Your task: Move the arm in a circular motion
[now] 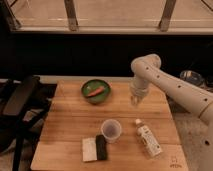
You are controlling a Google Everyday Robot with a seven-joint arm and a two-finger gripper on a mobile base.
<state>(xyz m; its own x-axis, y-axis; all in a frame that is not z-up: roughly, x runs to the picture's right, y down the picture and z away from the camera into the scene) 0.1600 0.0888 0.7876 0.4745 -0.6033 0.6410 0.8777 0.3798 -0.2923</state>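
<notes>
The cream-white jointed arm reaches in from the right edge, bends at an elbow near the top centre-right and points down. Its narrow gripper hangs over the far right part of the wooden table, to the right of a green bowl. The gripper holds nothing that I can see.
The green bowl holds an orange item. A clear plastic cup stands mid-table, a white bottle lies to its right, and a white and black sponge pair lies at the front. A black chair stands left. A dark window wall is behind.
</notes>
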